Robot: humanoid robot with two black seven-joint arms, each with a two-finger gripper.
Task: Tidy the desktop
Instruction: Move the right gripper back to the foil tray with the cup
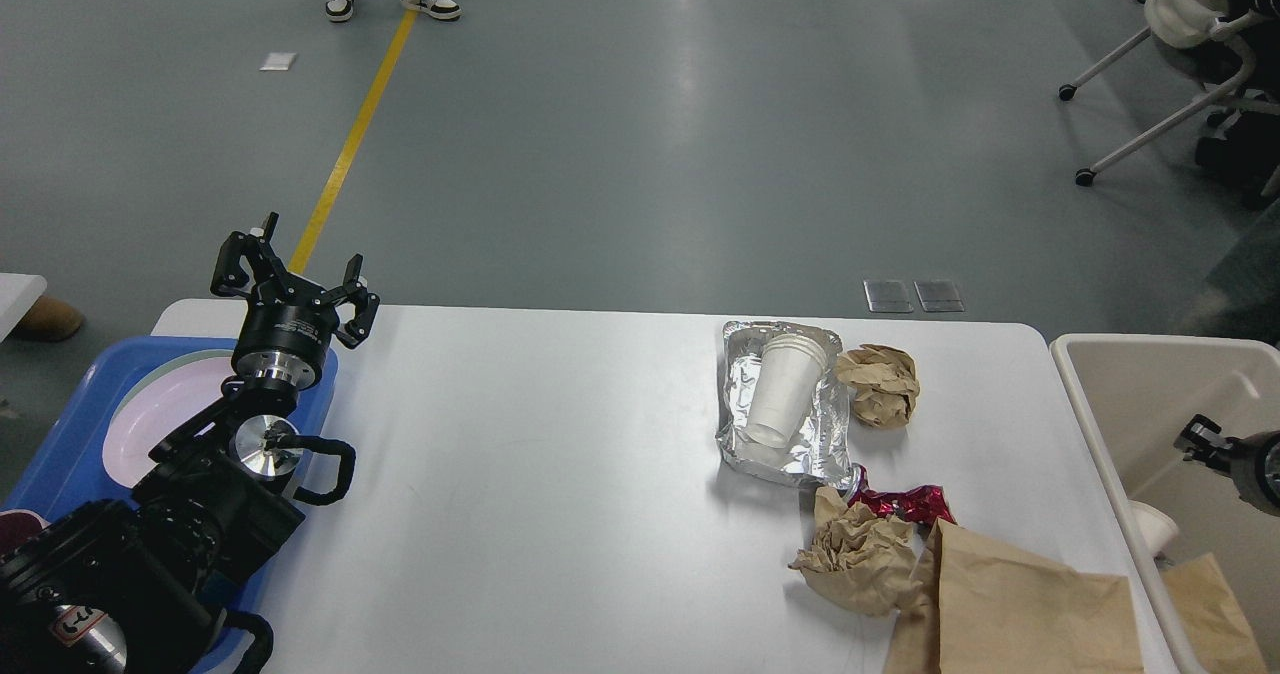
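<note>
The large white rectangular desktop with rounded corners is filling the lower middle of the head view. At its nine o'clock edge a blue plastic tray is holding a pale pink round plate, and the left gripper is hovering above the tray's far corner with its black fingers spread apart, holding nothing. Toward three o'clock on the desktop, a crinkled silver foil tray is carrying a white paper cup lying on its side, and a crumpled brown paper ball is sitting just beside the foil at its right. Toward five o'clock a second crumpled brown paper wad is touching a red shiny wrapper and a flat brown paper bag. A beige rectangular bin is standing just off the right edge. Over it, only a small dark part of the right gripper is showing at the frame's edge; I cannot tell how its fingers are standing.
</note>
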